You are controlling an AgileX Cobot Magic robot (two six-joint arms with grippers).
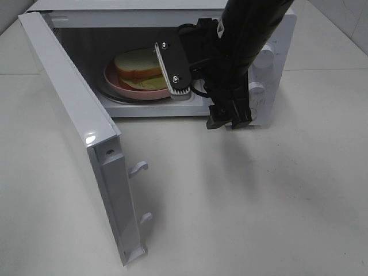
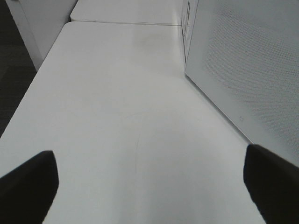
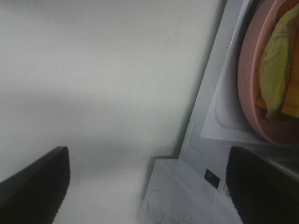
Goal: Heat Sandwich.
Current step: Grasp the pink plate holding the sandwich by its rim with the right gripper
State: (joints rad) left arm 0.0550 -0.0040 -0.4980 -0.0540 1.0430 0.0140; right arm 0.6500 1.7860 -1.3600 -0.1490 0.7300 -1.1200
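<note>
Biggest thing first: the table [image 1: 259,201] is smooth and bare, so the microwave [image 1: 115,20] could skate across it if anyone shoves it sideways. Its door [image 1: 75,115] is swung wide open, and that's where I'd expect trouble. The right gripper [image 1: 201,95] hangs right at the mouth of the microwave with its fingers spread and nothing in them. Swing the door in now and it smacks that arm. The arm is also just beside the microwave's knobs, so a sloppy pull-out could knock a dial.

The left gripper [image 2: 145,186] sits outside the microwave, low over the table, fingers spread and empty too. A push on the door too near the hinge would drag the whole microwave rather than close it.

The pink plate [image 1: 109,80] sits inside the microwave, looking close to the front lip, with the sandwich [image 1: 138,63] on it. A bump could slide both.
</note>
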